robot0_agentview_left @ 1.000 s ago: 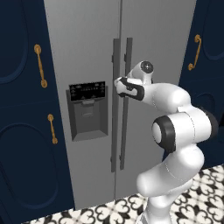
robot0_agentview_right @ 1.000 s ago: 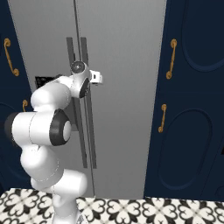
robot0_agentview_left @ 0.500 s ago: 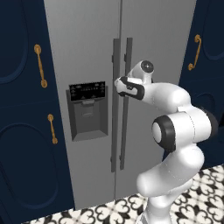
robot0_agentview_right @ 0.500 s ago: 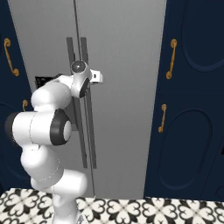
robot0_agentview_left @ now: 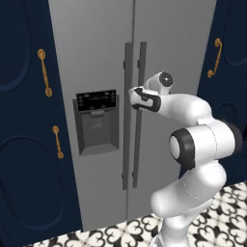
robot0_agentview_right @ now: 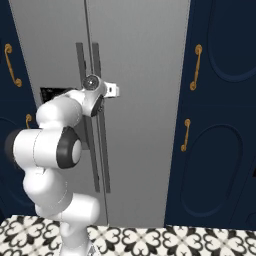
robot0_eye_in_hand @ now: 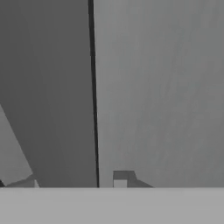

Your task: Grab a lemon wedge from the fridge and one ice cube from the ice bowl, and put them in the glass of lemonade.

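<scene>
The grey two-door fridge (robot0_agentview_left: 96, 48) stands shut in front of me, with two long vertical handles at its middle seam and a black dispenser panel (robot0_agentview_left: 98, 120) on the left door. My gripper (robot0_agentview_left: 137, 95) is at chest height on the right door's handle (robot0_agentview_left: 139, 144), shut around it. From the right, the hand (robot0_agentview_right: 100, 102) covers that same handle (robot0_agentview_right: 103, 160). In the hand view the dark handle bar (robot0_eye_in_hand: 52, 109) runs between my fingertips (robot0_eye_in_hand: 120, 178). The lemon wedge, the ice bowl and the glass of lemonade are out of view.
Navy cabinets with brass handles (robot0_agentview_left: 45, 72) (robot0_agentview_right: 196, 67) flank the fridge on both sides. Patterned black-and-white floor tiles (robot0_agentview_right: 165, 240) lie at the base. My white arm rises close in front of the right door.
The jaws have closed from wide open onto the fridge handle. The arm and the base have barely moved.
</scene>
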Available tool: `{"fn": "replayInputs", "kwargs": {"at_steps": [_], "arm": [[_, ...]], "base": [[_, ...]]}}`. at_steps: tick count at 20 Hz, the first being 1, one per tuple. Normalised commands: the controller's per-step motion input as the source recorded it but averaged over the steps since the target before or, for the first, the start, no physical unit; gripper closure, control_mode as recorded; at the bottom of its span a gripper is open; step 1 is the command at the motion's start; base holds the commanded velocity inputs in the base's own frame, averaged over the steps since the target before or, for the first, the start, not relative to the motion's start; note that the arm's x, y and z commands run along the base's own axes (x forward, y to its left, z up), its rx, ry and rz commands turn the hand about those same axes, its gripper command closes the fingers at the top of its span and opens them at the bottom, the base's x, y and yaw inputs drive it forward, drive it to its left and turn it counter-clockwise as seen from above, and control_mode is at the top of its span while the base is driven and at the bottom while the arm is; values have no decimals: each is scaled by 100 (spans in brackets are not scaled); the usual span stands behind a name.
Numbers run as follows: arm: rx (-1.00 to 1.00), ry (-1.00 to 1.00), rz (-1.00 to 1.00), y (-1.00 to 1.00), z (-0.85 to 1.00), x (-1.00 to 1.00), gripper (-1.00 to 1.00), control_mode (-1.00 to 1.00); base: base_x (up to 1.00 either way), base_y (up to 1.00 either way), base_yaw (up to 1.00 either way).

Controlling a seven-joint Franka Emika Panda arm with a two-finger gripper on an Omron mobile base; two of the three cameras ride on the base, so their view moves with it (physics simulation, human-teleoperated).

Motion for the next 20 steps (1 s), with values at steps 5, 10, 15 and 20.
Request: {"fn": "replayInputs", "kwargs": {"at_steps": [5, 10, 15, 20], "arm": [[0, -6, 0, -91, 13, -42, 100, -100], [3, 0, 0, -100, 43, -71, 100, -100], [7, 0, -1, -100, 31, -76, 100, -100], [6, 2, -1, -100, 37, -72, 100, -100]], "base": [[0, 0, 0], [0, 0, 0], [0, 0, 0], [0, 0, 0]]}}
